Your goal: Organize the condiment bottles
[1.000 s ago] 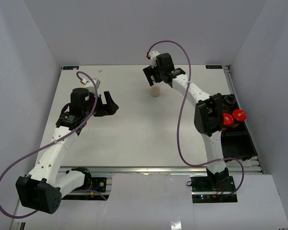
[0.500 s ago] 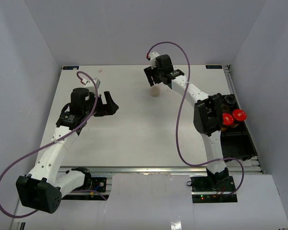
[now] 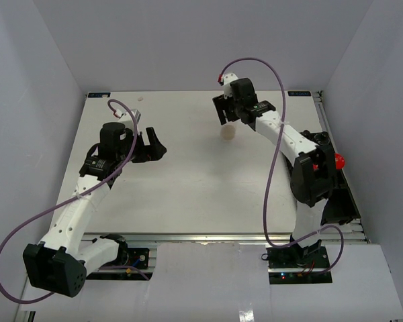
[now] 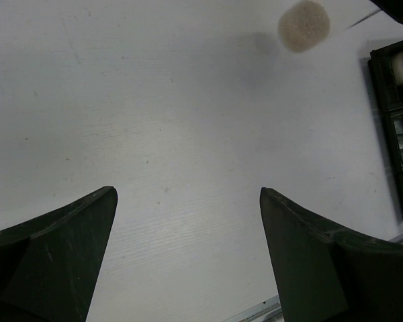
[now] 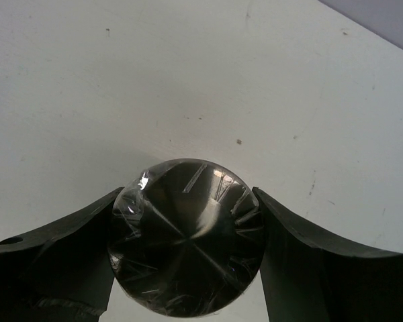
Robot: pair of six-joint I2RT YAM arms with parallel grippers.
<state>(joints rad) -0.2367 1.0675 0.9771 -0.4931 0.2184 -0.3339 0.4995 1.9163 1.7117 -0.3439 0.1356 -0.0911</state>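
The clear cylindrical bottle [image 5: 188, 245], its round silver-grey lid ridged and glossy, is clamped by the curved matte-black right gripper [image 5: 188, 225] near the far edge of the white table [image 3: 188, 181]. The left gripper [image 4: 188, 194] is held wide apart over the table's left side. A red-capped bottle [image 3: 337, 160] is seen at the black tray [image 3: 346, 204] by the right edge.
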